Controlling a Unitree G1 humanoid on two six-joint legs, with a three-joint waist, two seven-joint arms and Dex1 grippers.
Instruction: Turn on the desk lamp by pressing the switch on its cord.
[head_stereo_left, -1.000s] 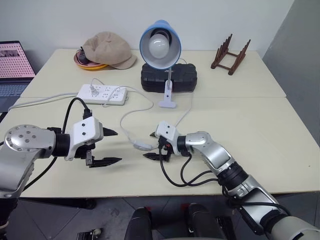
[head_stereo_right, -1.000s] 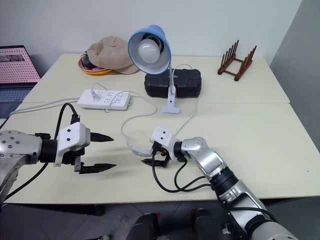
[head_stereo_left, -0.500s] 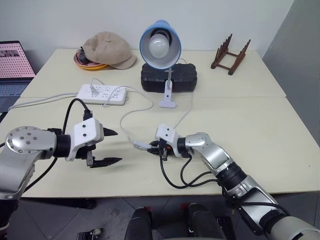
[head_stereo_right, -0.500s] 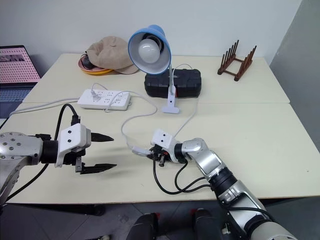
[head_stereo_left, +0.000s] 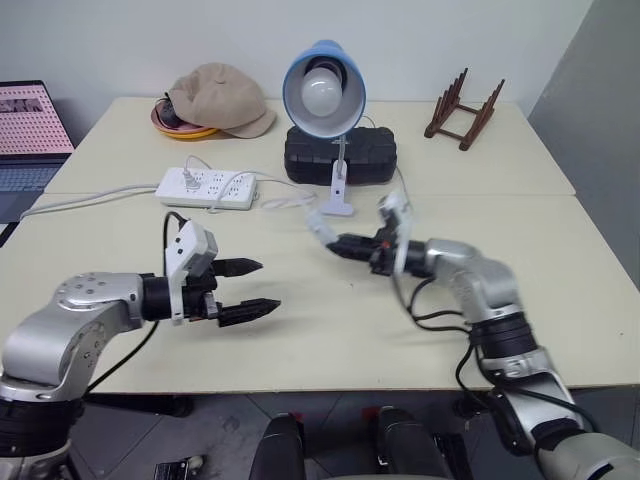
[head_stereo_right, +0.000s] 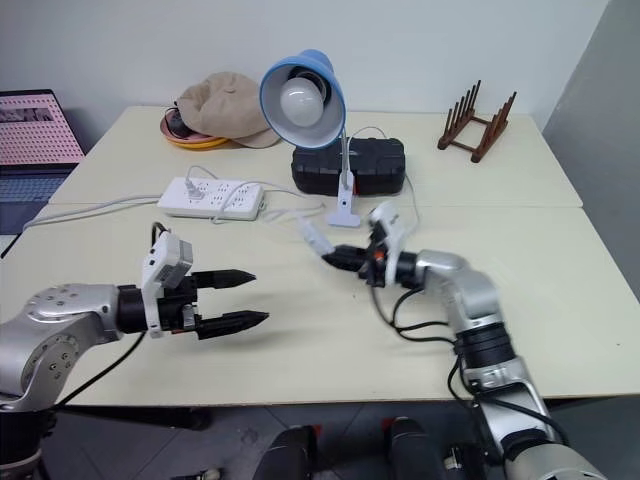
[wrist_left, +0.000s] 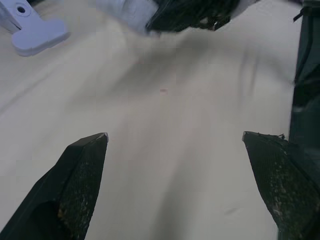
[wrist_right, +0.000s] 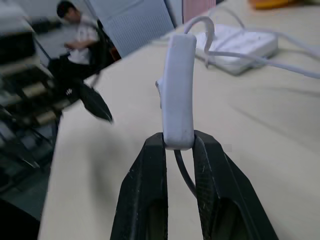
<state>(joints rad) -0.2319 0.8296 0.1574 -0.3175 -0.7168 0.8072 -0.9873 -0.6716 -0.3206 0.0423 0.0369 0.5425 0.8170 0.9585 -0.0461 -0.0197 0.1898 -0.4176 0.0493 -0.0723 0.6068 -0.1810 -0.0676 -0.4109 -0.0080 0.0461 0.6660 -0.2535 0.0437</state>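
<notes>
Cream tabletop (head_stereo_left: 560, 260) against a plain pale wall is the setting, and the desk lamp (head_stereo_left: 324, 88) standing at the back of it serves as the landmark. Just in front of the lamp's white clip base, the right gripper (wrist_right: 176, 145) is pinched shut on the lower end of the switch (wrist_right: 177, 95), holding it clear of the table with most of its oblong body standing out past the fingertips. The left gripper (head_stereo_left: 258, 292) hangs further forward of the lamp and off to the robot's left, its two black fingers spread wide with nothing between them, aimed roughly toward the switch. The switch looks like a light, hard, smooth plastic piece, so the narrow hold on one end could let it pivot or slip when pushed; pressing probably wants a fingertip squarely on the small raised rocker on its side, with the push directed against the holding fingers. The cord (wrist_right: 200, 30) is thin and limp, offers no support, and trails from the switch's far end toward the lamp and the white power strip (head_stereo_left: 207, 187) to the lamp's left. The bulb does not appear lit. Which way the rocker is currently set cannot be made out, the cord's lower run is hidden behind the right fingers, and the left wrist view is blurred near its far edge.
</notes>
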